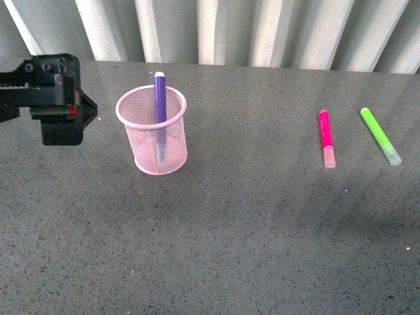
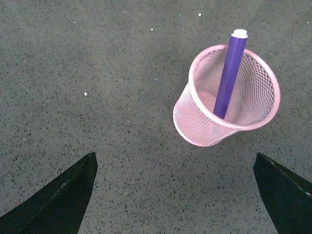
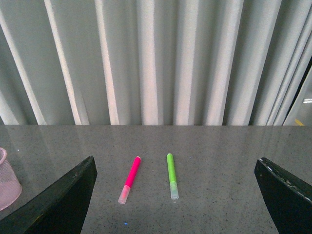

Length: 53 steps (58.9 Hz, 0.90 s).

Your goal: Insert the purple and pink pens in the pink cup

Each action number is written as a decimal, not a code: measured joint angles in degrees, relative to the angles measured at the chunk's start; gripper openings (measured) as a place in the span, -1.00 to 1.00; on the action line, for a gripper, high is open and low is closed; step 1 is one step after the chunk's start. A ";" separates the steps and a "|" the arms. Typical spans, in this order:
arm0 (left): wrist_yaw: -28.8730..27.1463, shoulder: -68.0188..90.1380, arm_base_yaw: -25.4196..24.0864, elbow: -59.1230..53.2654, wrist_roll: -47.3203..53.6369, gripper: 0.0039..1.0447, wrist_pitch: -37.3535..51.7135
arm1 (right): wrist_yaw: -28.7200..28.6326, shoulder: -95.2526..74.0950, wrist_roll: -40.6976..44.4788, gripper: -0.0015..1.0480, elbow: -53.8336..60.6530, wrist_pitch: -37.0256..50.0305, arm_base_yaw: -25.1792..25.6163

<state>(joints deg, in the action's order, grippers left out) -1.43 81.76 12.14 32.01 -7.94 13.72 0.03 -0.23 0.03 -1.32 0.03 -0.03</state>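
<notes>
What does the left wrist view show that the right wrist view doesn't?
Left wrist only: the purple pen standing in the pink cup. Right wrist only: the pink pen and green marker lying apart, curtain behind. Both: the table; the cup, just its edge in the right one; each view's own tool, left tool and right tool, open, empty.

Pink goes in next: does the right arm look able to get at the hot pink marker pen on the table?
Probably yes: the hot pink marker pen lies apart from the lime-green marker, and the open right claw faces it.
</notes>
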 joint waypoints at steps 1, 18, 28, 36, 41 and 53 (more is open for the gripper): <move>0.02 -0.28 -0.04 0.02 0.07 0.88 0.00 | -0.04 0.00 0.00 0.87 0.00 0.00 0.00; -8.44 3.37 0.31 -8.02 4.35 0.58 26.49 | -0.02 0.00 0.00 0.87 0.00 0.00 0.00; -8.17 -1.03 -2.54 -17.97 6.60 0.02 51.23 | 0.02 -0.02 0.00 0.87 0.00 0.00 0.00; -6.32 -7.41 -4.15 -21.55 6.93 -0.43 50.18 | -0.04 0.00 0.00 0.87 0.00 0.00 0.00; -5.20 -10.54 -5.07 -23.82 7.15 -0.74 48.09 | 0.04 0.00 0.00 0.87 0.00 0.00 0.00; -3.19 -21.42 -7.39 -27.74 7.50 -0.94 41.40 | 0.02 0.00 0.00 0.87 0.00 0.00 0.00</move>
<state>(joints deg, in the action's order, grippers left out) -4.62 60.34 4.75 4.27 -0.45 55.11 0.05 -0.23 0.03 -1.32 0.03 -0.03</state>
